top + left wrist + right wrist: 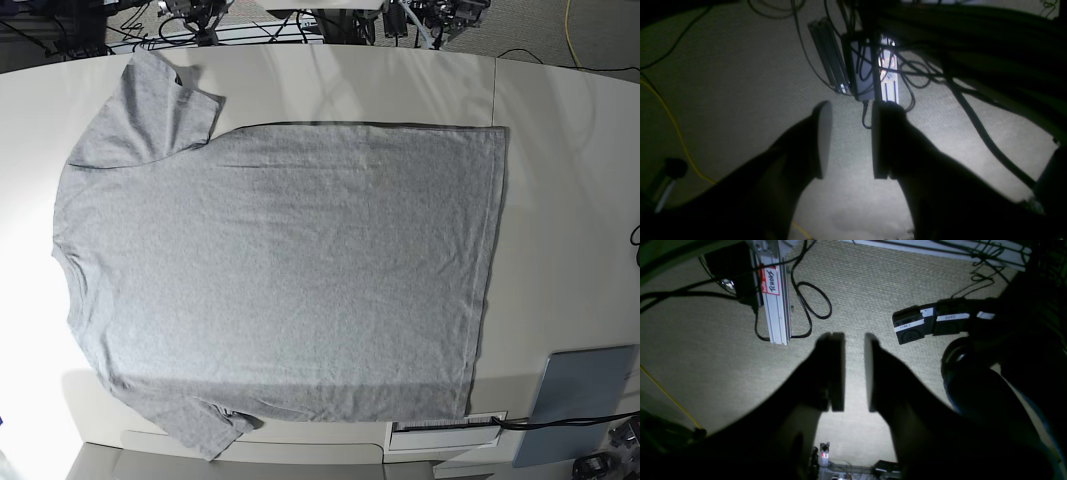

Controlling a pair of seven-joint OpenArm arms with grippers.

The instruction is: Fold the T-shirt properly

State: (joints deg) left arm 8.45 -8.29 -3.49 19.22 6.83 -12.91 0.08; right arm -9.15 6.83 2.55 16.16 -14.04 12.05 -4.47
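White table in the base view, a seam running down it at 2 o'clock, cables and rig clutter past its far edge; both wrist views look down on woven carpet strewn with cables. One T-shirt lies flat, plain side up, centre-left, collar at 9 o'clock; one blue-grey pad at 4 o'clock. Two grippers, left gripper and right gripper, each parted on nothing.

the right hand hangs over woven beige carpet, its two dark fingers parted with nothing between them. an aluminium rail bearing a red-and-white handwritten label lies upper left, black cables looping beside it.
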